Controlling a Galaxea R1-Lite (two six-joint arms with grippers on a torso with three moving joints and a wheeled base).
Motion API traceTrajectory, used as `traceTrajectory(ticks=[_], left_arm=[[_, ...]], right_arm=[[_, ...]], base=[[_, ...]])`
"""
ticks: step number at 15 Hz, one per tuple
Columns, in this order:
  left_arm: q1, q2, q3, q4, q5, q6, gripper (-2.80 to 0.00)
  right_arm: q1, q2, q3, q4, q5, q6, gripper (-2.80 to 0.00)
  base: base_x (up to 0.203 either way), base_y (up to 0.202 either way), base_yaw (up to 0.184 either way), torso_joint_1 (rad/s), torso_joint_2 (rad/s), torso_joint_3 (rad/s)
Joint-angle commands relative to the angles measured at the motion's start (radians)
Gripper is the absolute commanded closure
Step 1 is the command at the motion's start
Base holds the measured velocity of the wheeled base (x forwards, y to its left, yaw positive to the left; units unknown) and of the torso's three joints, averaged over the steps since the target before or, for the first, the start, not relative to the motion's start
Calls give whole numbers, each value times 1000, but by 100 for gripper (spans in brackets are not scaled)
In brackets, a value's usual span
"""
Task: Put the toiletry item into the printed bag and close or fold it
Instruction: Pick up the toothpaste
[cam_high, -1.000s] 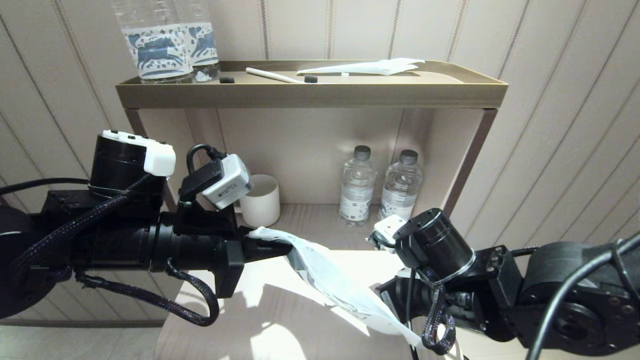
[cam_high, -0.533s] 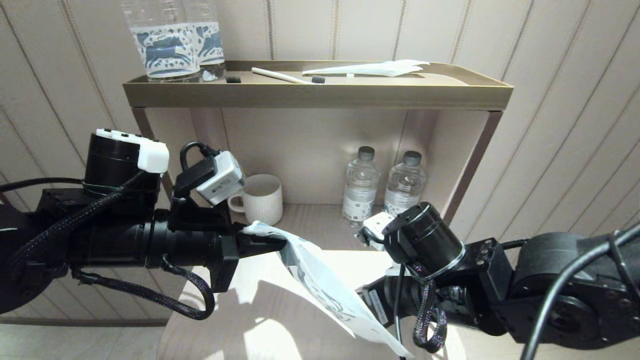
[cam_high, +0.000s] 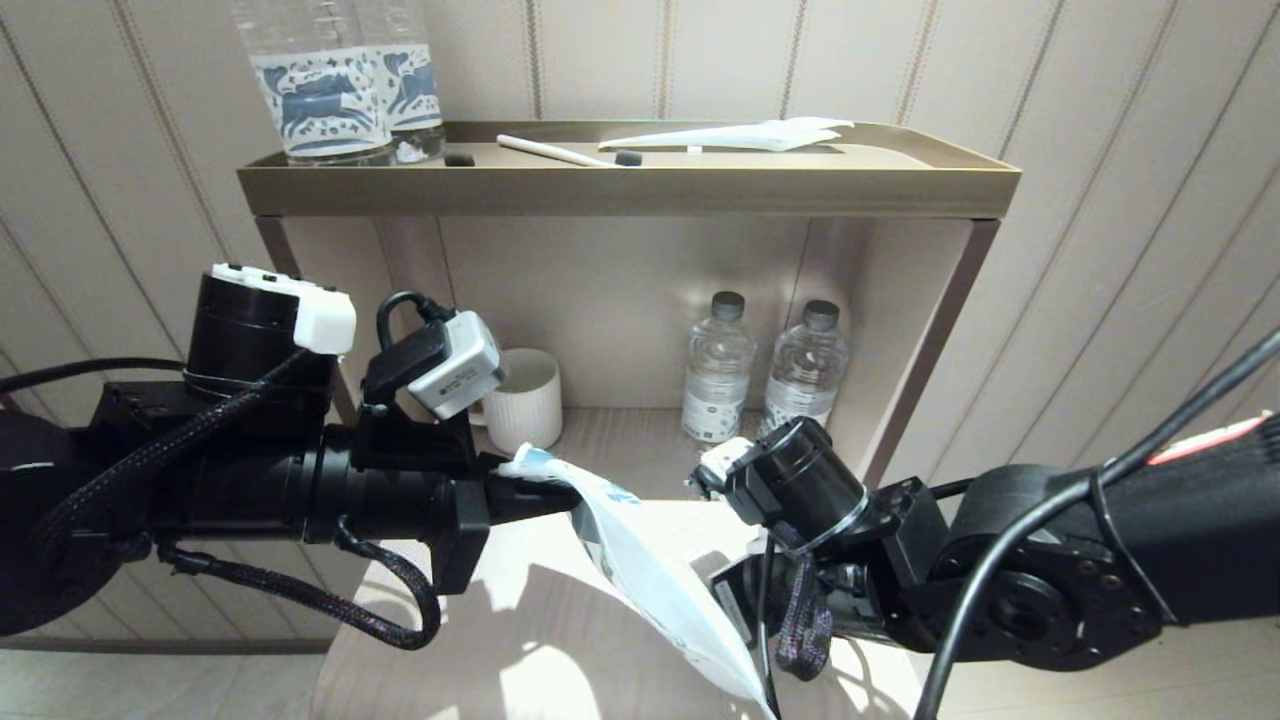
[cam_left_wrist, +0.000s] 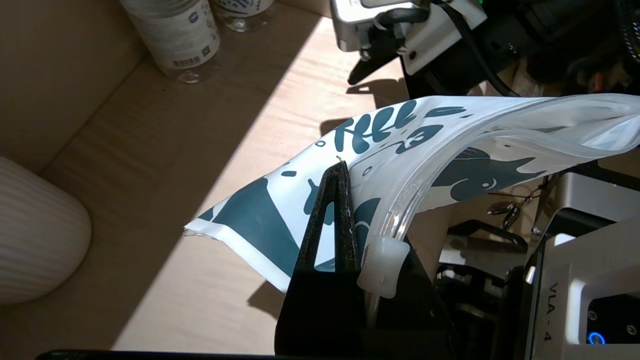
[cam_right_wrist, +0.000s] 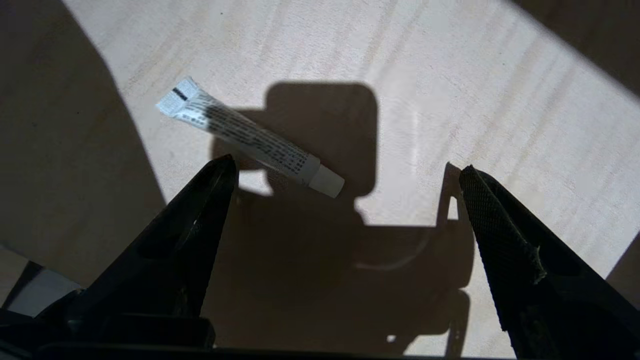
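Note:
The printed bag (cam_high: 640, 570), white with dark blue print, hangs slanting down over the table from my left gripper (cam_high: 570, 495). That gripper (cam_left_wrist: 340, 172) is shut on the bag's corner (cam_left_wrist: 450, 130), beside the white zip slider (cam_left_wrist: 382, 267); the bag's mouth gapes a little. The toiletry item, a small white tube (cam_right_wrist: 250, 136) with fine print and a white cap, lies on the sunlit wooden tabletop. Just above the table my right gripper (cam_right_wrist: 346, 165) is open with nothing in it, the tube's cap end near one fingertip (cam_right_wrist: 225, 167). In the head view the right arm (cam_high: 800, 490) hides the tube.
In the shelf niche stand a white ribbed cup (cam_high: 525, 400) and two water bottles (cam_high: 715, 365). On the top tray (cam_high: 620, 190) are two horse-label bottles (cam_high: 320, 90), a white stick (cam_high: 545, 150) and a flat white pouch (cam_high: 740, 135).
My right gripper has spread wide and its arm has swung left over the table. The bag's lower end has dropped, so it hangs steeper. The left gripper keeps its hold.

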Motion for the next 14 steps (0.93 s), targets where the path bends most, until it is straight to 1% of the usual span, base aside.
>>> traceTrajectory(ticks=[1, 4, 7, 9, 14], left_arm=[[1, 7, 0, -2, -3, 2, 0], [1, 7, 3, -2, -3, 5, 0], [1, 12, 3, -2, -3, 8, 0], [1, 12, 3, -2, -3, 8, 0], [-2, 13, 6, -2, -3, 8, 0]], right_arm=[[4, 8, -1, 0, -1, -11, -280], [7, 34, -16, -3, -1, -13, -280], [10, 68, -58, -2, 0, -14, -280], [31, 79, -86, -1, 0, -16, -280], [31, 139, -134, -1, -10, -61, -280]], base=[[0, 0, 0, 0, 0, 0], [0, 0, 0, 0, 0, 0], [0, 0, 0, 0, 0, 0], [0, 0, 0, 0, 0, 0], [0, 0, 0, 0, 0, 0]])
